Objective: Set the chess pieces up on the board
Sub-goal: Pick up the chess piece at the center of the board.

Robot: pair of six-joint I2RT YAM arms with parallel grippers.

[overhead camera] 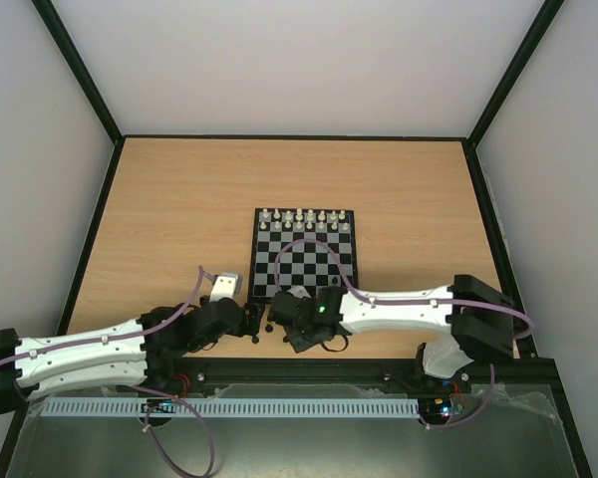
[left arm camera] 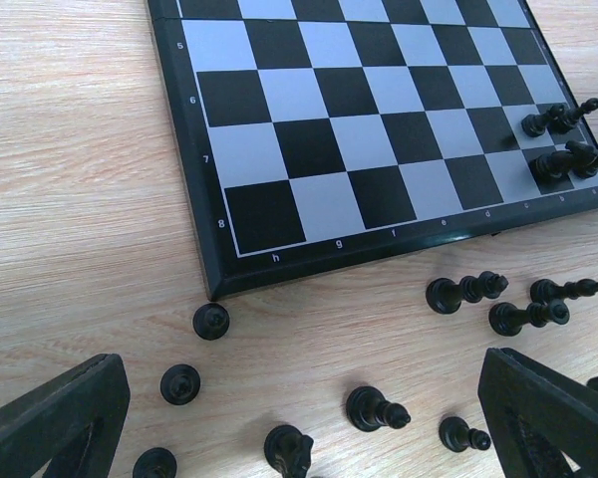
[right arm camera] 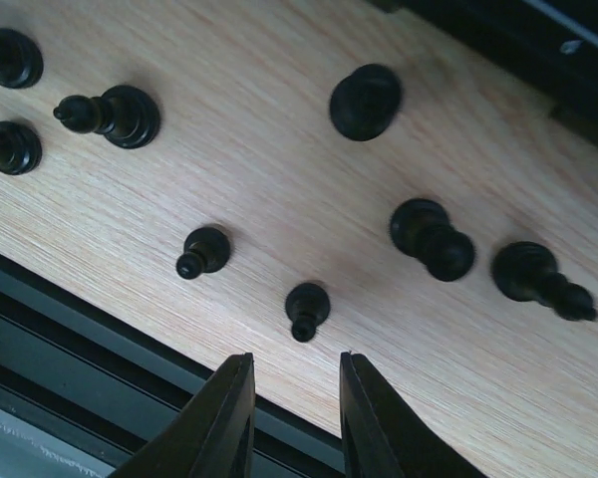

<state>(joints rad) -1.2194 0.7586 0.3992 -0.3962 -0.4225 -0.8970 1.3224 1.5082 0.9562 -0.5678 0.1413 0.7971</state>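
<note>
while most of the chess pieces (left arm camera: 377,408) sit on the board (left arm camera: 184,149), both grippers hang low by its near edge.
left gripper (left arm camera: 299,398): jaws wide, nothing between them; loose black pieces are scattered on the table (left arm camera: 70,199) across the lower part of the left wrist view, and a few more stand on the board's squares at the right of the frame. right gripper (right arm camera: 294,398): jaws narrow, gap bare, holding nothing; a small pawn (right arm camera: 307,309) rests on the wood just above the fingertips at lower centre of the right wrist view, not touching them. white pieces (overhead camera: 304,216) line the board's top rows in the overhead view.
</note>
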